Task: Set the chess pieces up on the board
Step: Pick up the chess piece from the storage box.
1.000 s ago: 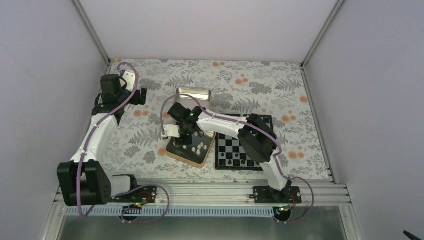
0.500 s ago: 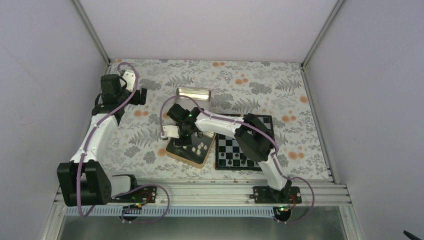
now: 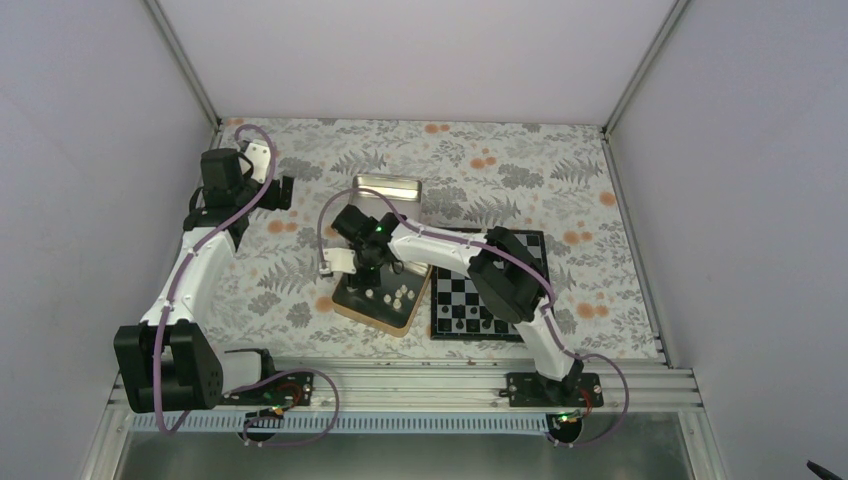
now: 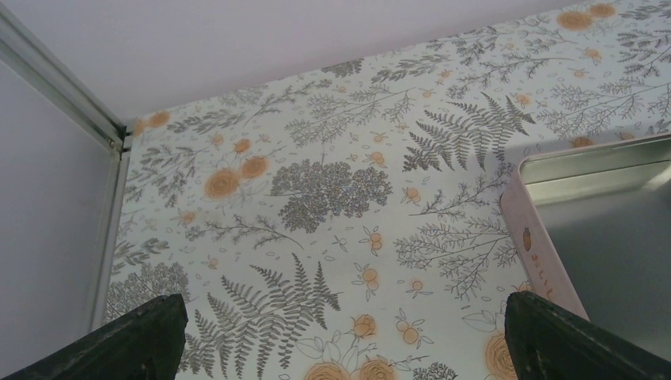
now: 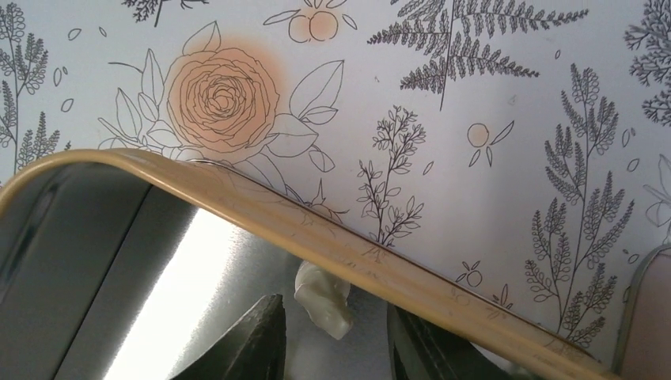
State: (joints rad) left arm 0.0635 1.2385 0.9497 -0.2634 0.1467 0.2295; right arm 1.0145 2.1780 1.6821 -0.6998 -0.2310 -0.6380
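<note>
The setup looks early, with most of the work left to do. Close to the near edge of the tabletop (image 3: pixel 500 170) lie one gold-rimmed tin (image 3: pixel 375 322) and, just to its right, the one board (image 3: pixel 452 285). A few tiny figures stand on the board's nearest rows, dark but too small to count, and its other visible squares are bare. The cream chess pieces (image 3: pixel 398 296) sit inside the near tin, roughly seven in the overhead view, though they blur together. The right gripper (image 5: pixel 332 344) reaches down into that tin, its jaws released and standing to either side of one cream piece (image 5: pixel 323 301) next to the tin's rim, with a gap on each side, so nothing is grasped yet. Farther back, towards the middle of the tabletop, a second tin (image 3: pixel 388 188) holds nothing visible. Beside it, nearer the far left corner, the left gripper (image 4: pixel 348 321) hangs spread wide and holds nothing. That makes two tins, one board and two arms.
</note>
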